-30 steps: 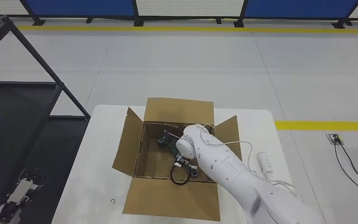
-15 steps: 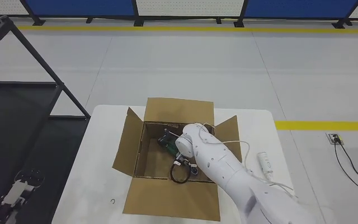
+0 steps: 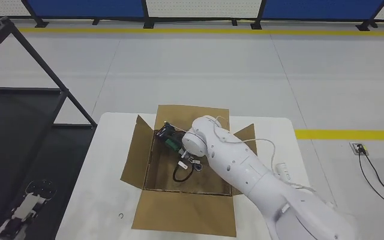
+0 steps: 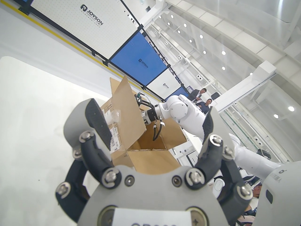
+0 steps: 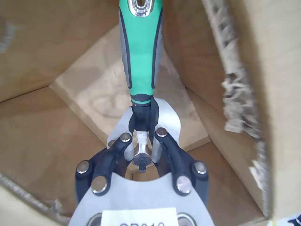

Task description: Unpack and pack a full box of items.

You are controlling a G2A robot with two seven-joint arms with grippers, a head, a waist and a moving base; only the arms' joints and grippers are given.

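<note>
Your right gripper has its fingers closed tight on the dark neck of the green-handled tool, just below the grip, with the metal head sitting between the finger bases. It holds the tool inside the open cardboard box, up by the far left corner and clear of the floor, and a black loop hangs down from the gripper's wrist toward the middle of the box. The stretch of box floor you can see under the tool is bare cardboard, so I'd judge the box close to empty, and this tool may be the last item in it, though the right part of the floor is hidden by the arm. A white handheld item lies on the table just right of the box, which suggests the unpacking half is well along and the repacking hasn't begun. Your left gripper sits off to the near left, fingers spread wide and holding nothing.
</note>
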